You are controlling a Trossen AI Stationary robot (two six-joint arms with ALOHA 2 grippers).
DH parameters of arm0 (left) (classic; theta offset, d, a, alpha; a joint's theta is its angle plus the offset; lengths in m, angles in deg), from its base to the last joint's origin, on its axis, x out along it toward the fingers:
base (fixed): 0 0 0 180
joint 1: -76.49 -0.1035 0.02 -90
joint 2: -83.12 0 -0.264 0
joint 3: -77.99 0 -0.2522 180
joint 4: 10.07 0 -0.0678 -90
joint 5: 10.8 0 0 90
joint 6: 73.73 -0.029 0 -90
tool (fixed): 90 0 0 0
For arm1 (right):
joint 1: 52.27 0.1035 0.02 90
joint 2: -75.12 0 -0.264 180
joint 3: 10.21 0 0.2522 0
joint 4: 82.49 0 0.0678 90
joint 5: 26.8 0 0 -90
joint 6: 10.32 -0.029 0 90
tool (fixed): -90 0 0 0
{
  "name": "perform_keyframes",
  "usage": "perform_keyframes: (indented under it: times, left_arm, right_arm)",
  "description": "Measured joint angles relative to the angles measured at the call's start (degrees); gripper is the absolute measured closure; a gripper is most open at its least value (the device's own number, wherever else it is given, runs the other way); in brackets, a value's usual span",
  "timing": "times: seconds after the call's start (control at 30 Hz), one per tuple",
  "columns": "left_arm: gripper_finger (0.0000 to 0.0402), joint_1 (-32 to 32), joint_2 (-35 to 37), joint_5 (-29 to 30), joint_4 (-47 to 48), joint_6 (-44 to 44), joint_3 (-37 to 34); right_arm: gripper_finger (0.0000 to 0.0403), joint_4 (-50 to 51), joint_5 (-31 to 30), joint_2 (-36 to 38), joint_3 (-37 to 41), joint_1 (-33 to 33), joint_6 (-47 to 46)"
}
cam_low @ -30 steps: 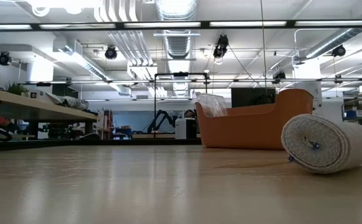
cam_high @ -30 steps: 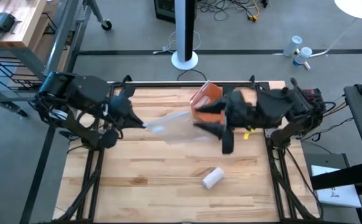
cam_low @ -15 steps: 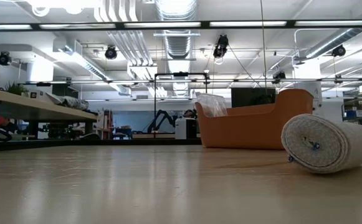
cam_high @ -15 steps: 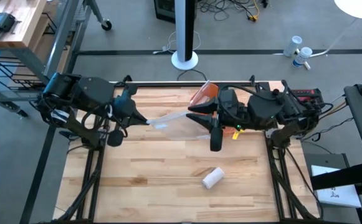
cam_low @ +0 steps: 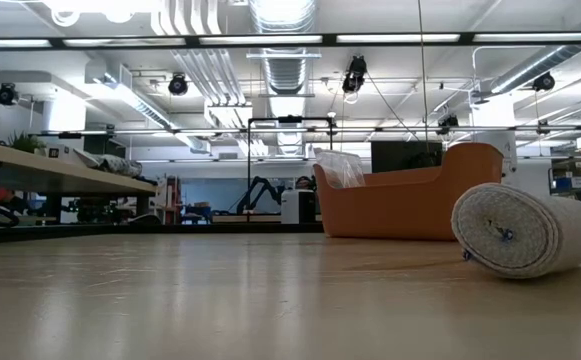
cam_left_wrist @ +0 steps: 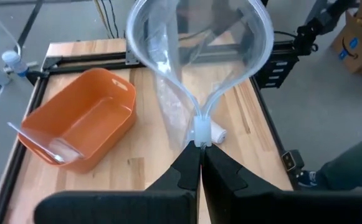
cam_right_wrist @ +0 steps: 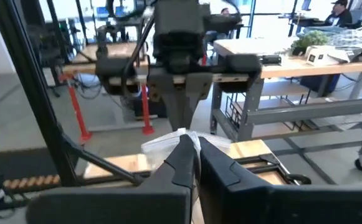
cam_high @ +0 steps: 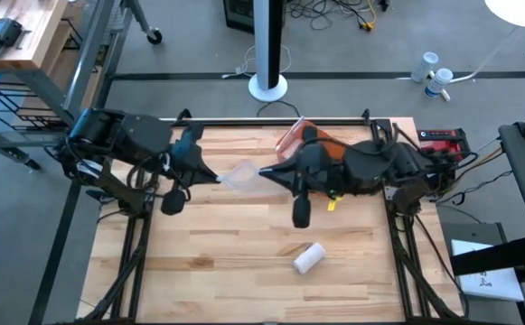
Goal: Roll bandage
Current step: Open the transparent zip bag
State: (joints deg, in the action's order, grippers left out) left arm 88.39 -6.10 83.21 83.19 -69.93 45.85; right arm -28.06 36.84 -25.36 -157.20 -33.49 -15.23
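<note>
Wooden table [cam_high: 199, 262] carries the rolled bandage [cam_high: 309, 258] near its front edge, while left gripper [cam_high: 215, 178] and right gripper [cam_high: 264, 171], both clamped, stretch a clear plastic bag [cam_high: 241, 174] above the middle; bagging likely comes next.

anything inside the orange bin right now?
The orange bin holds a clear plastic item at one end, seemingly a bag; the rest of its floor looks bare. From above, the right arm covers most of it.

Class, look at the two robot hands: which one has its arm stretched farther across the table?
The right hand: its arm reaches past the table's middle to pinch the clear plastic bag, while the left hand holds the bag's other edge, near its own side.
</note>
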Motion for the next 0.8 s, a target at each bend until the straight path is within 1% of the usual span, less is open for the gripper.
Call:
perform_keyframes:
  times: [0.07, 0.27, 0.33, 0.47, 0.53, 0.6, 0.7, 0.8]
  left_arm:
    - [0.0401, 0.0, -0.34, 0.0, -0.04, 1.86, 0.0]
    - [0.0401, -0.06, -0.57, 0.15, 0.03, 5.78, 0.0]
    - [0.0401, -0.09, -0.06, 2.5, -0.34, 6.29, 0.0]
    - [0.0402, -0.1, 1.84, 12.21, -2.85, 5.77, 0.0]
    - [0.0401, -0.17, 2.69, 13.53, -5.29, 4.76, 0.02]
    - [0.0401, -0.15, 3.2, 12.31, -8.69, 1.67, 0.02]
    - [0.0402, -0.09, 3.44, 5.96, -12.76, -1.45, 0.02]
    - [0.0402, -0.09, 3.24, 1.77, -13.69, -2.02, 0.02]
  right_arm:
    - [0.04, -0.11, -2.11, -0.58, -0.02, -0.04, 0.77]
    - [0.0402, -0.33, -6.0, -1.04, -0.11, -0.06, 2.76]
    - [0.0402, -0.26, -6.13, -0.67, -0.12, -0.06, 2.76]
    - [0.0402, -0.25, -6.11, -0.47, -0.18, -0.06, -0.47]
    - [0.0402, 0.61, -6.13, -0.47, -0.2, -0.06, -2.18]
    - [0.0402, 1.23, -7.01, -0.58, -0.2, -0.06, -3.33]
    - [0.0403, 0.94, -10.51, -0.63, -0.12, -0.06, -4.06]
    - [0.0403, 0.52, -11.22, -0.86, -0.09, -0.12, -3.07]
